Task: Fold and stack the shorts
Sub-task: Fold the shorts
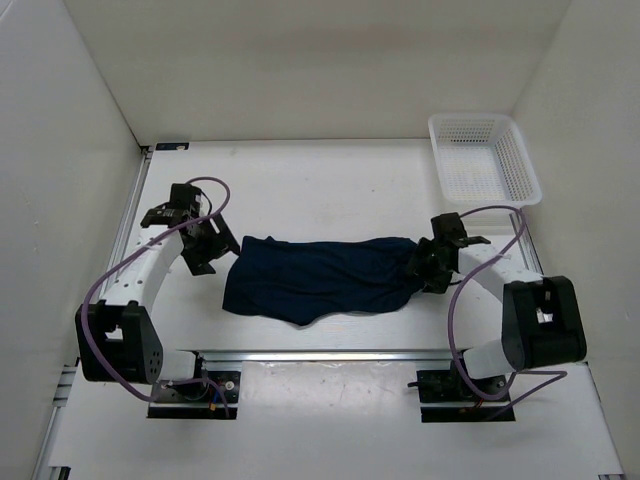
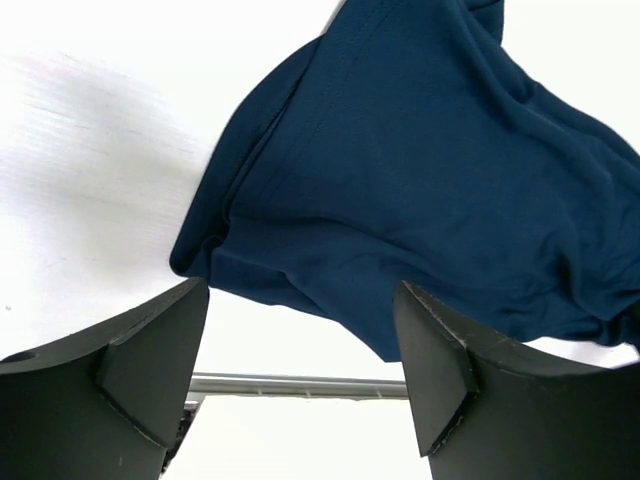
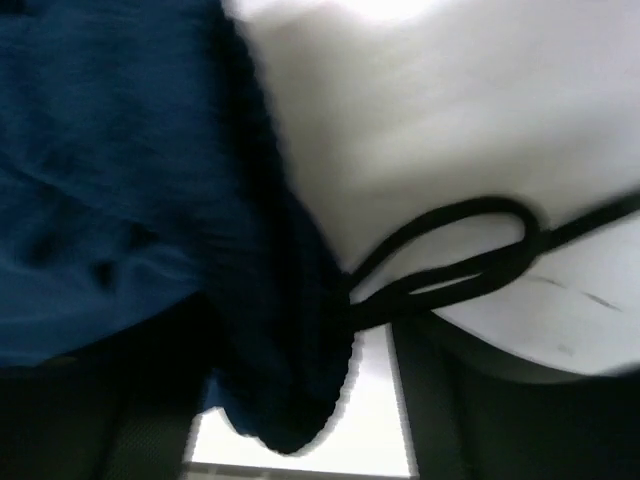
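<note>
The table [image 1: 320, 190] carries the shorts [image 1: 315, 275] lying lengthwise across its middle, rumpled, with one end by each arm. The white basket [image 1: 438, 158] sits well apart at the far right corner. The step in hand looks like setting up a fold. It should go best if the cloth is first drawn flat, then taken at matching corners so the halves meet edge to edge rather than skewed. The left gripper [image 1: 205, 250] hangs just beside the left end, its jaws wide apart and empty. It should come down over that end's corner and pinch every layer. The right gripper [image 1: 428, 268] is at the waistband end, and though its wrist view is blurred, its jaws are parted and not yet gripping cloth. The drawstring [image 3: 470, 206] loops out onto the table there and is best kept clear of the pinch. By count: one table, one pair of shorts, one basket, two grippers, one drawstring.
</note>
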Robot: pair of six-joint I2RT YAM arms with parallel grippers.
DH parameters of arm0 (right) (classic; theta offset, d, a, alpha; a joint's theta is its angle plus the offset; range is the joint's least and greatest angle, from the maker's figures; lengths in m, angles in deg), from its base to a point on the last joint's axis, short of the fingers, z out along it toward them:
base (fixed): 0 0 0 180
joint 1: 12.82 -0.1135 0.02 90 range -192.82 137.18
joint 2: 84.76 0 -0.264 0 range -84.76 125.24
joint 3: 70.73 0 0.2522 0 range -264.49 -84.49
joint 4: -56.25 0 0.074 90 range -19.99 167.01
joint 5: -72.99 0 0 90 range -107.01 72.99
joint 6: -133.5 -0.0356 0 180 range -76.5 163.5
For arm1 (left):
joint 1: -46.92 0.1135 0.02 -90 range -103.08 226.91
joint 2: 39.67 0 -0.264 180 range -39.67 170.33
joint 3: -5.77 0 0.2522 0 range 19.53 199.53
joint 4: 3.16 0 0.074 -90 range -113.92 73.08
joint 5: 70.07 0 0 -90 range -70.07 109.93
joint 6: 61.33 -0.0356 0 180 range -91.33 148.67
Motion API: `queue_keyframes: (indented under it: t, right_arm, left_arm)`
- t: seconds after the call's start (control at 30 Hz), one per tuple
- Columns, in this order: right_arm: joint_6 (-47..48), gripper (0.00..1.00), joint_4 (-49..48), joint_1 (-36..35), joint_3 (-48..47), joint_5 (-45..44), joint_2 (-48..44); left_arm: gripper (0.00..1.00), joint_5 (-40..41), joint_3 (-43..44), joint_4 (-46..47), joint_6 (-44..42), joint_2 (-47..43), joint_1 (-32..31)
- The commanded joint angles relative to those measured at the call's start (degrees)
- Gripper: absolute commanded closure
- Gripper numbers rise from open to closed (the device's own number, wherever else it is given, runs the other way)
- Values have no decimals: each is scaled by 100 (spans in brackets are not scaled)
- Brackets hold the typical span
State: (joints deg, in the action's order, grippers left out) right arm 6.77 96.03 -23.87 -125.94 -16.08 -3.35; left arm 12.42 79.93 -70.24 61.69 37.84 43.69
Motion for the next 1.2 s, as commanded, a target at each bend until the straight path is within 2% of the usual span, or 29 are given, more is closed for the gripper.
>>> queue_keyframes:
  t: [0.0, 0.07, 0.1, 0.17, 0.2, 0.23, 0.33, 0.37, 0.4, 0.53, 0.67, 0.97, 1.17]
  right_arm:
    - [-9, 37, -510, -134, -65, 154, 375]
    - [-62, 46, -597, -274, -117, 65, 507]
    - [-149, 61, -598, -275, -196, -170, 508]
    - [-273, 82, -353, -345, -336, -487, 508]
    - [-325, 96, -108, -345, -416, -628, 508]
    - [-326, 100, 33, -345, -564, -916, 447]
    - [-264, 100, 603, -345, -776, -1401, 184]
    - [-195, 100, 745, -345, -933, -1576, 104]
    - [-81, 100, 877, -345, -1013, -1735, 34]
    - [402, 100, 1326, -345, -1549, -2070, -151]
    - [631, 100, 1730, -670, -2392, -2526, -82]
    - [650, 100, 2810, -2084, -4264, -3257, 814]
    - [316, 100, 3479, -3208, -5346, -3749, 1596]
  left_arm:
    - [15, 100, 209, -38, -93, -17, -12]
    - [18, 205, 209, -38, -93, 44, -12]
    - [25, 206, 209, -38, -93, 105, -12]
    - [35, 206, 209, 15, -163, 167, 49]
    - [39, 206, 209, 15, -164, 220, 50]
    - [52, 206, 209, 15, -225, 272, 50]
    - [70, 92, 209, 67, -286, 273, 103]
    - [84, 31, 209, 67, -287, 325, 103]
    - [90, 30, 209, 67, -287, 326, 103]
    - [90, -154, 157, 260, -287, 509, 24]
    - [90, -154, 24, 638, -156, 913, -126]
    - [90, -620, 165, 1140, -41, 2257, -468]
    - [90, -726, 174, 1306, 135, 2479, -705]
